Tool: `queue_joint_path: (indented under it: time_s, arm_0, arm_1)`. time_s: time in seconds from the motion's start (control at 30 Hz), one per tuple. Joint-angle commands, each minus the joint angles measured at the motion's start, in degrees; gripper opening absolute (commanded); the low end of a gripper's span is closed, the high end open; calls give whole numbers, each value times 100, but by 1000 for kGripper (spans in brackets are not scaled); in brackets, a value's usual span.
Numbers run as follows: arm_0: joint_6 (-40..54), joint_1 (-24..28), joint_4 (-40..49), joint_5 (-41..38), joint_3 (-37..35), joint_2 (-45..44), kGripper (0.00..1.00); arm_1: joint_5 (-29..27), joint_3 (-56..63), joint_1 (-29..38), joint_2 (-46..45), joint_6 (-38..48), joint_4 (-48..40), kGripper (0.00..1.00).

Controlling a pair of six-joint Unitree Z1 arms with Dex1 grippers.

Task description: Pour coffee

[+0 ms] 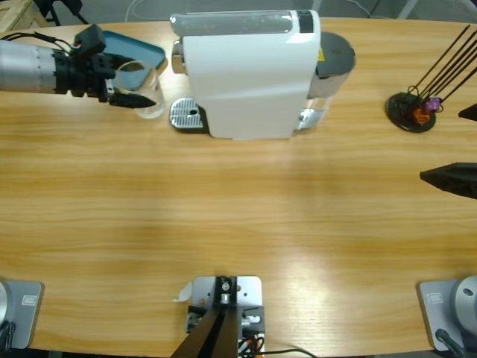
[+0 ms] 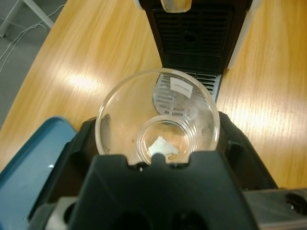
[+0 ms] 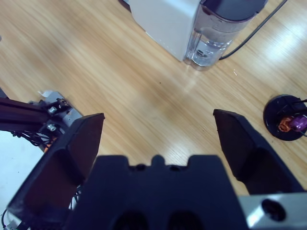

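Observation:
My left gripper (image 1: 133, 83) is shut on a clear glass cup (image 1: 147, 91), held just left of the white coffee machine (image 1: 246, 74) and its metal drip tray (image 1: 186, 115). The left wrist view looks down into the glass cup (image 2: 158, 120) between the jaws of that gripper (image 2: 158, 134). Ahead of it are the machine's spout (image 2: 175, 5) and drip grille (image 2: 211, 81). I cannot make out coffee in the glass. My right gripper (image 1: 443, 145) is open over bare table at the far right, with nothing between the jaws of the gripper (image 3: 158, 117).
A blue tray (image 1: 138, 48) lies behind the cup and shows again as the blue tray (image 2: 29, 163) in the left wrist view. The machine's water tank (image 1: 332, 60) sticks out on its right. A black capsule stand (image 1: 412, 110) with thin rods sits at the back right.

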Motion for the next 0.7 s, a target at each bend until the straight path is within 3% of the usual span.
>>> queue_joint_path:
  time_s: [0.03,0.33,0.7]
  arm_0:
    - [77,-447,47,-109,-328,596,0]
    - [-56,-759,30,155,-624,918,0]
    - [-167,-785,30,-197,-647,965,0]
  arm_1:
    - [-69,286,-108,-8,-29,0,1000]
    - [-83,341,-108,-17,-27,-45,1000]
    - [-77,395,-117,-22,-13,-133,1000]
